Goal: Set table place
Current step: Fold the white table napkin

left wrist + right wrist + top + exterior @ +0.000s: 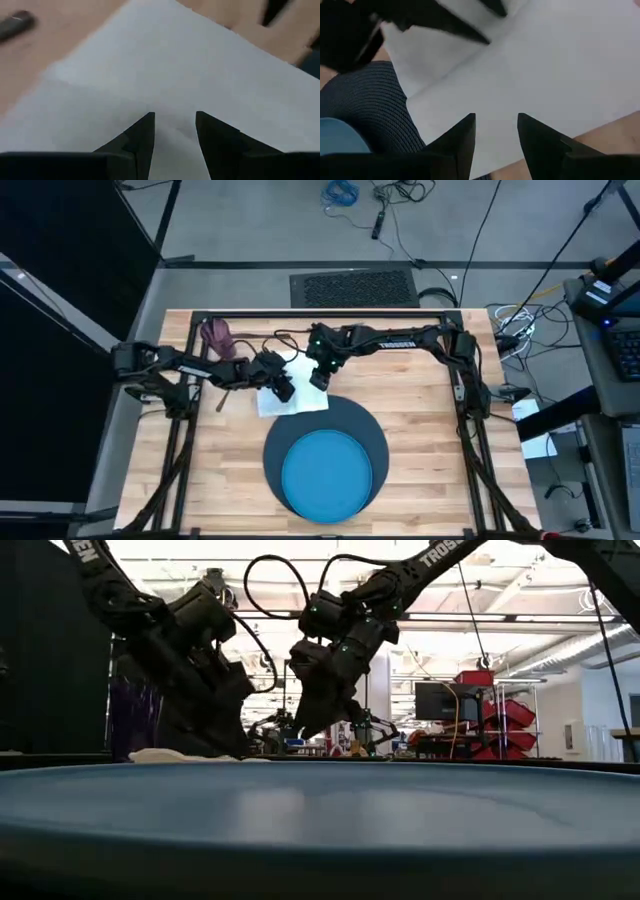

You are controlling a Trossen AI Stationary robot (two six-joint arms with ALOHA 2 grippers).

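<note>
Table (420, 440); grippers over half-hidden napkin (300, 402)

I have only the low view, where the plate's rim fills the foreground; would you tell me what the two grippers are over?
Observer: In the high view both are over the white napkin, which lies against the edge of the mat.
Operator: Thank you. Is the left gripper open?
Observer: Yes. The left wrist view shows the left gripper with its jaws apart and napkin showing between them.
Operator: And the right one?
Observer: The right gripper is open too, over the part of the napkin nearest the mat.
</note>
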